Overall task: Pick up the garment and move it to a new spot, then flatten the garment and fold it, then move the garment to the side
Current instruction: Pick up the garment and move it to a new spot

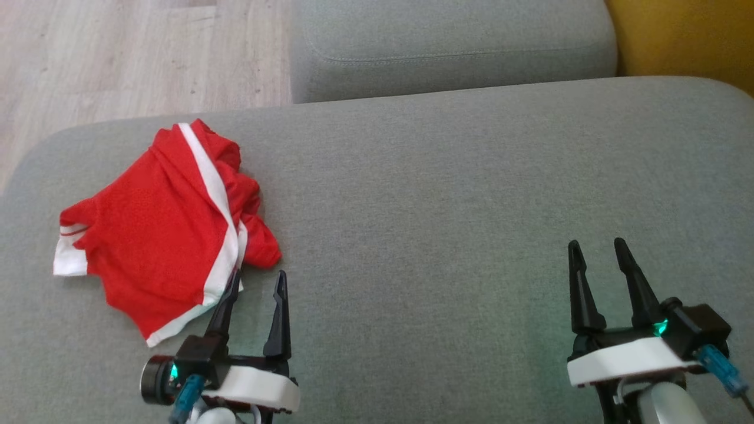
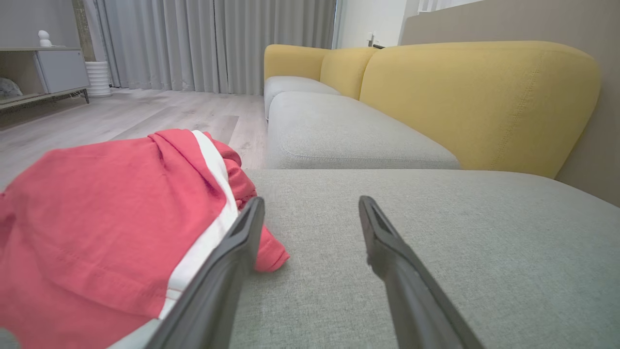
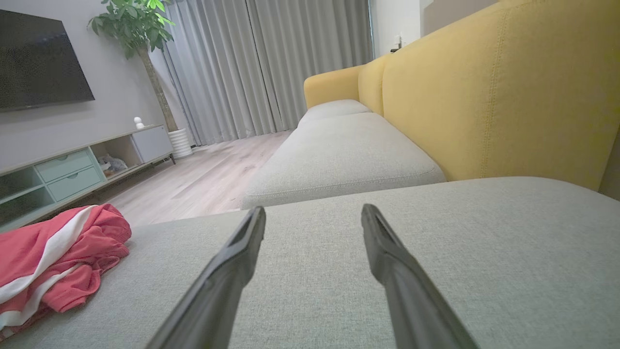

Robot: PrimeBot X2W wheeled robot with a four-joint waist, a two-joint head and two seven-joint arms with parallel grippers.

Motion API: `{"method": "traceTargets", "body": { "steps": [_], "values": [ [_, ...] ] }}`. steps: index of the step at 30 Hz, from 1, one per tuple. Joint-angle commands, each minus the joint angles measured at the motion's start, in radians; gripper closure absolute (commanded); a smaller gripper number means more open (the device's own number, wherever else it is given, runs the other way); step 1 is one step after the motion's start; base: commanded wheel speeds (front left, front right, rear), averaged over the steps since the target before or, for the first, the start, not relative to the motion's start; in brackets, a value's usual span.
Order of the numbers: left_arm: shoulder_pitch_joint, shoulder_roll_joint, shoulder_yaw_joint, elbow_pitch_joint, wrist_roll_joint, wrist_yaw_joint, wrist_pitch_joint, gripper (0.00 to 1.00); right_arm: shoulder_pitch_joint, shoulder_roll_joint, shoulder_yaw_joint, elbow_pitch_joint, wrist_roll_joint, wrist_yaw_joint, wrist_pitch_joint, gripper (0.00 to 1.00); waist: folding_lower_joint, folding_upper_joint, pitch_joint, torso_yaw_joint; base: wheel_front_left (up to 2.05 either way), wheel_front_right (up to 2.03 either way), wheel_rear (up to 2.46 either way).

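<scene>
Pale wood floor [image 1: 118, 53] spreads on the far left, meeting long grey curtains [image 3: 252, 68] at the far end of the room. A sofa runs along the right, its yellow backrest [image 2: 474, 106] rising behind the grey seats. The broad near seat cushion [image 1: 447, 224] is the work surface, and a second grey cushion [image 1: 447, 47] lies beyond it. On the left wall hangs a dark television [image 3: 38, 58] above a low cabinet [image 3: 72, 165] with pale green drawers, and a tall potted plant [image 3: 140, 24] stands at the cabinet's far end.

The garment [image 1: 159, 229], red with white stripes, lies crumpled on the left part of the near cushion. The left gripper [image 1: 259, 274] sits just beside the garment's near right edge, fingers spread apart and holding nothing. Its left finger overlaps the white-striped hem, though whether it touches the cloth cannot be told. The right gripper [image 1: 596, 242] hangs over bare cushion at the near right, well apart from the garment, fingers likewise spread and empty.
</scene>
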Motion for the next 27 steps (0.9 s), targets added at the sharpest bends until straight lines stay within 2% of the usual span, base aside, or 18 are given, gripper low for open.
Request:
{"method": "traceTargets", "body": {
  "steps": [1,27],
  "values": [
    [-0.036,-0.004,0.036,-0.026,-0.001,-0.004,-0.010,0.00,-0.031,-0.008,0.023,-0.037,-0.010,-0.001,-0.011,0.00,0.0000,0.0000,-0.002,0.009,0.00,0.00,0.00],
    [0.006,0.000,0.086,-0.015,0.030,0.001,-0.010,0.00,0.009,-0.008,0.168,-0.031,0.002,-0.001,-0.011,0.00,0.0000,0.0000,-0.047,0.252,0.00,0.00,0.00]
  ]
}}
